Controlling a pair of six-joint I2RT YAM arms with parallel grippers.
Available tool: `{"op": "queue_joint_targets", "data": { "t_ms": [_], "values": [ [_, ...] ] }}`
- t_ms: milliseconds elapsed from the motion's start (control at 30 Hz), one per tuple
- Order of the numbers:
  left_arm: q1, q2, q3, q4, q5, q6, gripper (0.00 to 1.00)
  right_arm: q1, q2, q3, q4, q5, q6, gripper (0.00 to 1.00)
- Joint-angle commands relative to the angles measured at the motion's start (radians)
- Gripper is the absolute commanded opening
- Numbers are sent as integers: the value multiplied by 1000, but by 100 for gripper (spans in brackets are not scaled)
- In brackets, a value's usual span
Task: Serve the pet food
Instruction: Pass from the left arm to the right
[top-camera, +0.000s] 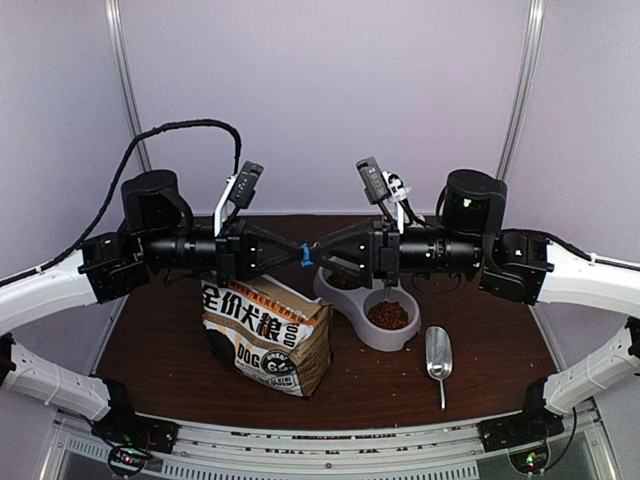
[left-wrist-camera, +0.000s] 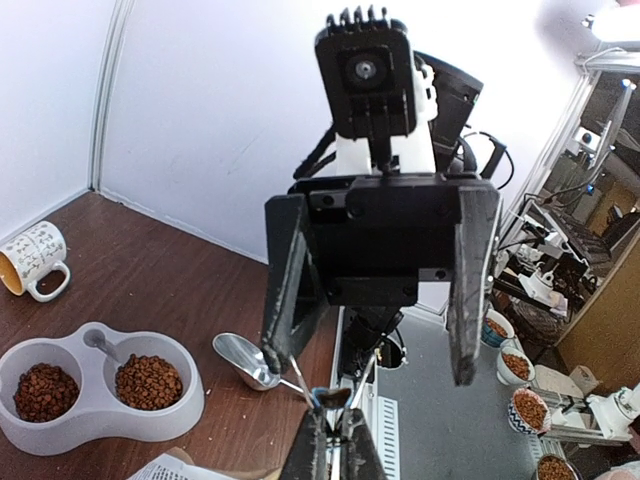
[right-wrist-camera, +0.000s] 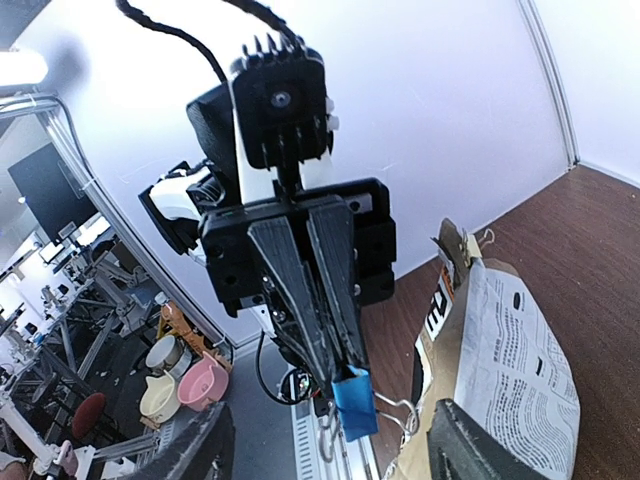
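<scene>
Left of the pet food (top-camera: 388, 315), a blue clip (top-camera: 306, 255) is gripped by the left end effector (top-camera: 299, 250); the right end effector (top-camera: 322, 250) is held open.

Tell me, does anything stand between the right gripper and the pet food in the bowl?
Nothing visible does: the pet food lies uncovered in the double bowl, with only air between it and the right gripper. The left gripper holds the blue clip aside.
</scene>
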Motion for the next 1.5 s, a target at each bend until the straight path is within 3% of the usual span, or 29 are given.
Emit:
{"op": "queue_joint_targets", "data": {
  "t_ms": [0, 367, 667, 900, 1133, 1467],
  "values": [
    [6, -24, -19, 90, -15, -22, 0, 2, 13, 15, 127, -44, 75, 62],
    [6, -45, -33, 105, -34, -27, 0, 5, 46, 33, 141, -99, 87, 42],
    [6, -45, -36, 113, -33, -26, 0, 6, 35, 16, 205, -102, 109, 52],
    [6, -51, -47, 125, -34, -35, 0, 6, 28, 8, 225, -86, 113, 44],
    [6, -52, -53, 130, -32, -40, 0, 5, 21, 3, 220, -65, 105, 47],
    [6, -49, -54, 134, -34, -40, 0, 6, 19, -5, 233, -63, 105, 19]
  ]
}}
